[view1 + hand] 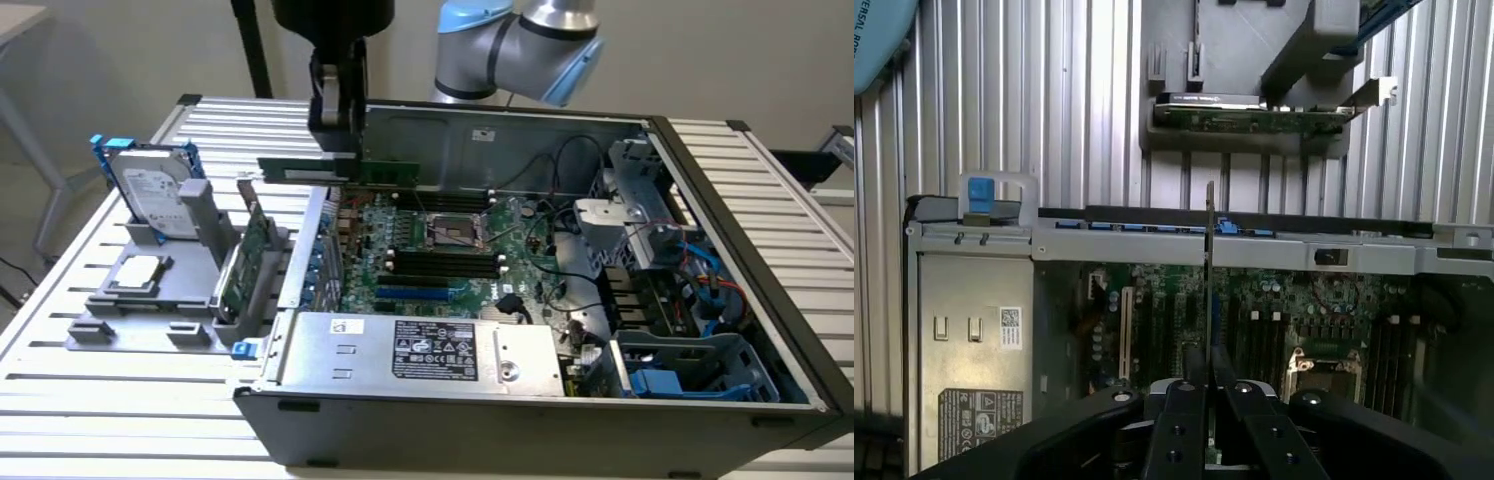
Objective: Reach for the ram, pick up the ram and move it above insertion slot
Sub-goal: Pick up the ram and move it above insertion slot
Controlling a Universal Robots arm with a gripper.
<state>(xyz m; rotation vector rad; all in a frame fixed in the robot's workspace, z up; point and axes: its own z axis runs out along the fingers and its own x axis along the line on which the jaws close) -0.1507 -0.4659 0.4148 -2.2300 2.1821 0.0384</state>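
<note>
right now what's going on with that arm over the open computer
The robot arm's gripper is shut on the ram, a thin green stick, and holds it in the air above the motherboard of the open computer case. The wrist view sees the stick edge-on between the fingers. A hard drive and a broader green card stand in a grey holder beside the case.

Robotics lab: slatted aluminium bench (50, 321), opened computer case (694, 200).

Ribbed bare-metal table (120, 400); matt-black pincer (1209, 375).
</note>
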